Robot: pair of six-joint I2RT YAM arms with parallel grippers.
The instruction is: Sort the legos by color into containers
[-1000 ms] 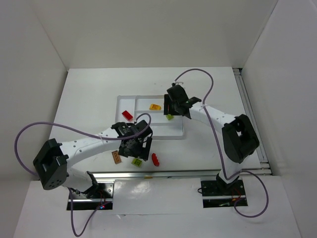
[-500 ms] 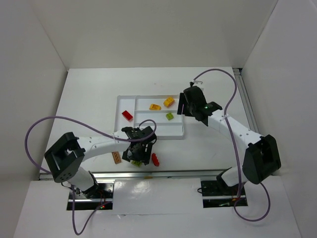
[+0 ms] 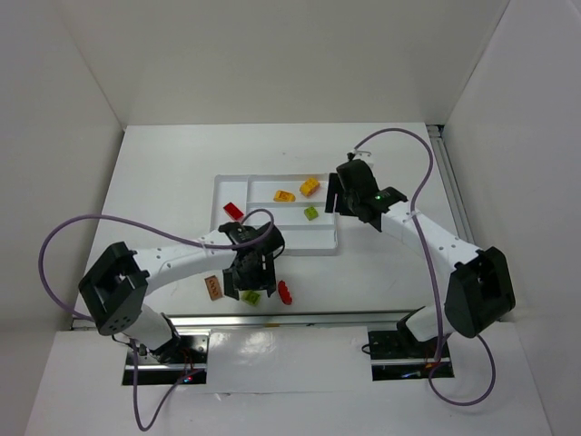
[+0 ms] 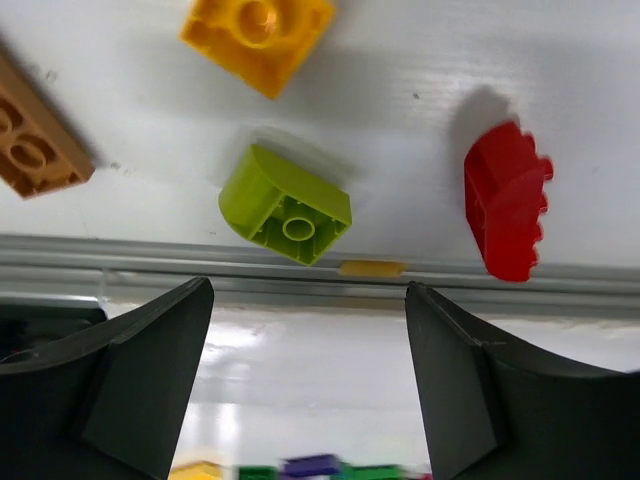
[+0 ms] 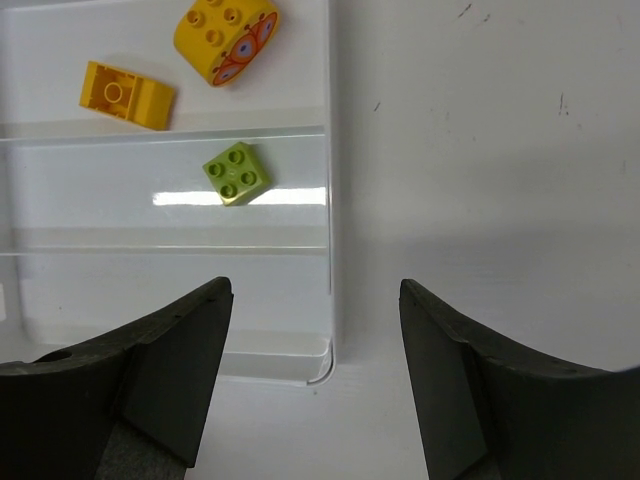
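Tools both released, empty: left tool hovers above green lego on table; right tool hovers above edge of tray.

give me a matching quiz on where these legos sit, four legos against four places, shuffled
Legos
1. brown lego
2. printed yellow lego
3. flat red lego
4. studs-up lime lego

Places
a. tall section of the tray
b. middle narrow section
c. bare table, outside the tray
d. far narrow section

Pairs: 1-c, 2-d, 3-a, 4-b
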